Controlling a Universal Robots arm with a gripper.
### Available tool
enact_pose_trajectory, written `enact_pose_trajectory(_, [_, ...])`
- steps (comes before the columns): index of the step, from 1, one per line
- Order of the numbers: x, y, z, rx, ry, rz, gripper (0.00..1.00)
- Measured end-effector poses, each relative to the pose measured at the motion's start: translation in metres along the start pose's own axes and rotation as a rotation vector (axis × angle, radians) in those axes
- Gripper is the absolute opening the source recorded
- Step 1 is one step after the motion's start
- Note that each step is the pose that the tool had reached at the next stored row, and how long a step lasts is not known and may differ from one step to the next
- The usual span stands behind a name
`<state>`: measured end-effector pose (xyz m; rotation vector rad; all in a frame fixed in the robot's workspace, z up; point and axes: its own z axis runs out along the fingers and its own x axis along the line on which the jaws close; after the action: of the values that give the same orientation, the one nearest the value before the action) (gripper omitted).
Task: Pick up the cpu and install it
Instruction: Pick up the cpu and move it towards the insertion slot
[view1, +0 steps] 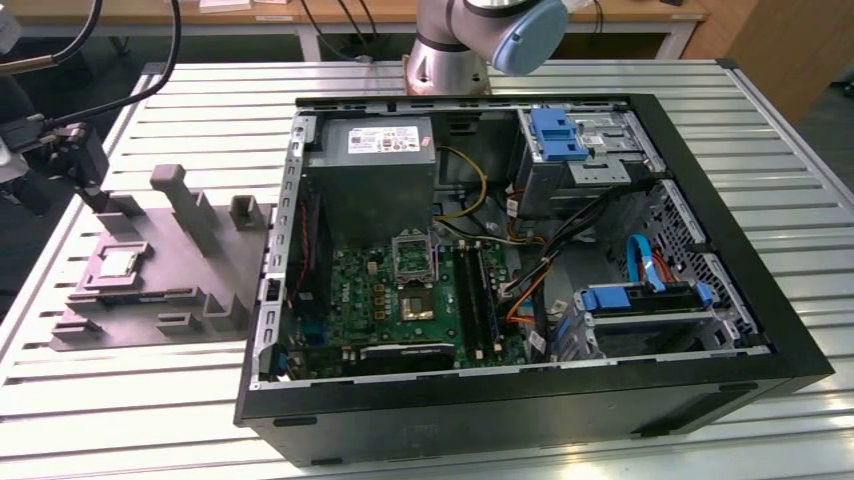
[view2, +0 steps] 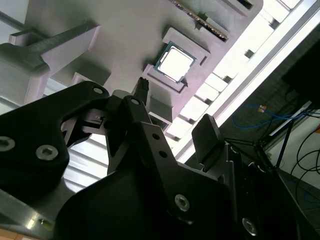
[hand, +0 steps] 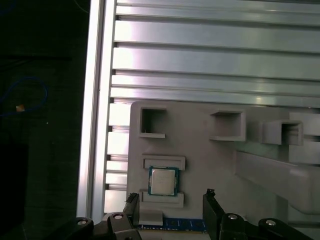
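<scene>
The cpu (view1: 118, 263) is a small silvery square chip lying flat in a recess of the grey fixture tray (view1: 187, 300), at the exterior view's left. It also appears in the first wrist view, cpu (hand: 163, 181), and in the second wrist view, cpu (view2: 175, 62). My gripper (view1: 88, 188) hangs above the tray's far left corner, a short way above and beyond the chip. Its two black fingers stand apart with nothing between them, gripper (hand: 171, 199) and gripper (view2: 175, 107). The fingertips are clear of the chip's recess.
An open computer case (view1: 747, 370) fills the middle and right of the slatted table. Its motherboard carries a metal-framed socket (view1: 412, 255) and a dark chip (view1: 416, 305). Upright posts (view1: 180, 195) rise from the tray. The table edge (hand: 95, 125) runs beside the tray.
</scene>
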<state>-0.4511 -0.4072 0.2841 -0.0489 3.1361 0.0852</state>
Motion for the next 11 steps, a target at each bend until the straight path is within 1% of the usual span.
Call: enact_pose_trajectory(11, [0.0,0.0,0.0006,-0.0001,0.0,0.001,0.62])
